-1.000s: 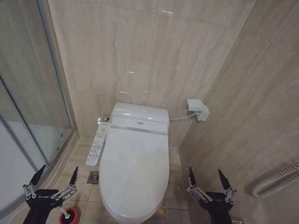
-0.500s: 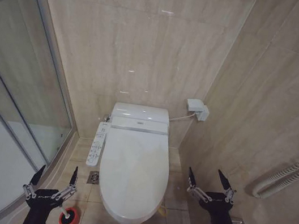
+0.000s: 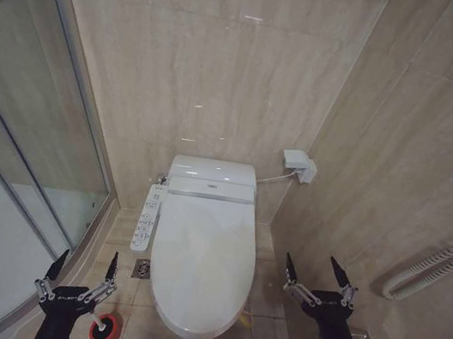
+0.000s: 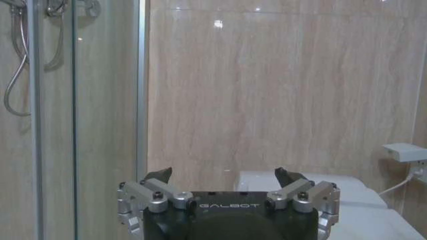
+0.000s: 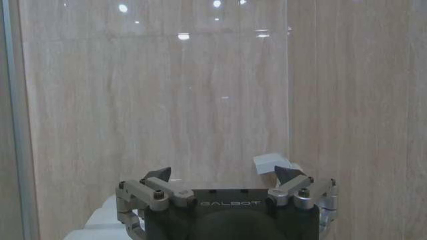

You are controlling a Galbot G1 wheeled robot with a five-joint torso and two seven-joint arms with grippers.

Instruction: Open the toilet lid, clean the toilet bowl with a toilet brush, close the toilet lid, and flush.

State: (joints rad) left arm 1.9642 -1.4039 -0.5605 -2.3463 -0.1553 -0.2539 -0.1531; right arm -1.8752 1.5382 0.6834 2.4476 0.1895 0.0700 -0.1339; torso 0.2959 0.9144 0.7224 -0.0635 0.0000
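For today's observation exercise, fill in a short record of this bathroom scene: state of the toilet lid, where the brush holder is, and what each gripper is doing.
toilet lid: closed, flat over the bowl
red cup holder: on the floor, at the robot's left of the toilet, beside the left gripper
left gripper: open, empty, low beside the toilet
right gripper: open, empty, at the toilet's other side
button strip: along the toilet's side nearest the shower

Beige marble-tiled walls (image 3: 225,74), glass shower enclosure (image 3: 32,137) at left.
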